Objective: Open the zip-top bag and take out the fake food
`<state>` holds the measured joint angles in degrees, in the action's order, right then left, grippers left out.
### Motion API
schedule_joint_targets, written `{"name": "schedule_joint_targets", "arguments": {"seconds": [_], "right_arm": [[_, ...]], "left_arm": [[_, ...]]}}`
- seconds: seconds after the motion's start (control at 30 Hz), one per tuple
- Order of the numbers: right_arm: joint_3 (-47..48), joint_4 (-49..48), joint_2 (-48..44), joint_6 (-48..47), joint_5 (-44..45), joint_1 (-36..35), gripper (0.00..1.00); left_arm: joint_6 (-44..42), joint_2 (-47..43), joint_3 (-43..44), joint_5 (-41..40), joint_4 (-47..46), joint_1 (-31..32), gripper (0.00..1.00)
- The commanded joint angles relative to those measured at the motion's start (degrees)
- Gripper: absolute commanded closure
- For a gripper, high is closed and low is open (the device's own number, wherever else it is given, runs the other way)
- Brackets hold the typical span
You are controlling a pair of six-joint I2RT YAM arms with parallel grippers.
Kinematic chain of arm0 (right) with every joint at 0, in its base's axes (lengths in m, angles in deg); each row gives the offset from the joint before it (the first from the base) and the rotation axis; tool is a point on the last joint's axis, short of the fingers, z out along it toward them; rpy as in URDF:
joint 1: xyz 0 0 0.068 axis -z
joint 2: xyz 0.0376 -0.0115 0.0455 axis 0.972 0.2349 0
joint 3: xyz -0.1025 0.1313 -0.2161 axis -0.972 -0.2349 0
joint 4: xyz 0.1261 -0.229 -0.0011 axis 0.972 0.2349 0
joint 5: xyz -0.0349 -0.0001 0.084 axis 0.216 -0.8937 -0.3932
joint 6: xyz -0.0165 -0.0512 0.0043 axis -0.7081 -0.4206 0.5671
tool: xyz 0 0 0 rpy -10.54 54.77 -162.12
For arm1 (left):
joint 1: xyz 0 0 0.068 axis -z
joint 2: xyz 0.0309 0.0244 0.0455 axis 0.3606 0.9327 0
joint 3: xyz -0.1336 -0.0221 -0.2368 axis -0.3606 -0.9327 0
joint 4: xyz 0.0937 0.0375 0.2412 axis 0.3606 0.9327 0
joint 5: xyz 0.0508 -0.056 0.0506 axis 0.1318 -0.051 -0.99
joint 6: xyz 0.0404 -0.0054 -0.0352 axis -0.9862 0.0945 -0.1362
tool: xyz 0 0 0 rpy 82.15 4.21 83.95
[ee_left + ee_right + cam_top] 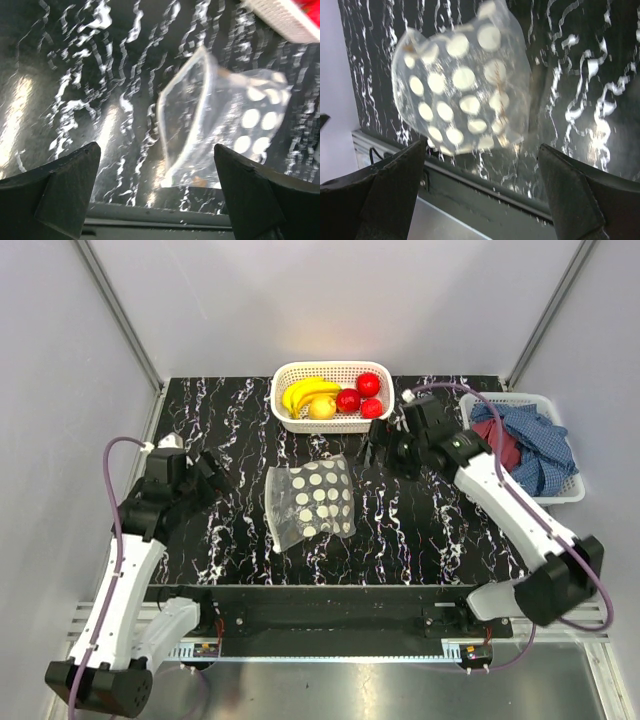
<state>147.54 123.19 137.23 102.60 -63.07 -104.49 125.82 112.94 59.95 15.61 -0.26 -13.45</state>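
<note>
Pale grey walls [300, 300] enclose the black marbled table [230, 420]. Both arms are bent at the elbow and reach inward. The left gripper [208, 478] and right gripper [378, 452] are spread wide and empty, flanking the zip-top bag [311, 505], which lies flat mid-table. The fake food [335, 397] sits in the white basket [300, 424] behind it.

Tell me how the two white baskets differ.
The middle basket holds the fake food; the right basket holds red and blue cloths. The middle basket sits at the far edge of the table; the right basket sits at its right side. The middle basket has rounded ends; the right basket looks squarer. Both are white mesh.
</note>
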Motion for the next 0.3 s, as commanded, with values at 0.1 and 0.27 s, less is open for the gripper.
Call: {"name": "schedule_joint_targets", "arguments": {"seconds": [0.1,0.27], "right_arm": [[-16.98,-0.86,-17.14,5.08,-0.26,-0.31,0.0],[-31.11,-5.42,-31.56,9.21,-4.3,-0.4,0.0]], "left_arm": [[5.42,-2.23,-2.65,9.65,-18.44,11.02,0.01],[8.95,-8.45,-11.35,8.62,-37.18,25.96,0.01]]}}
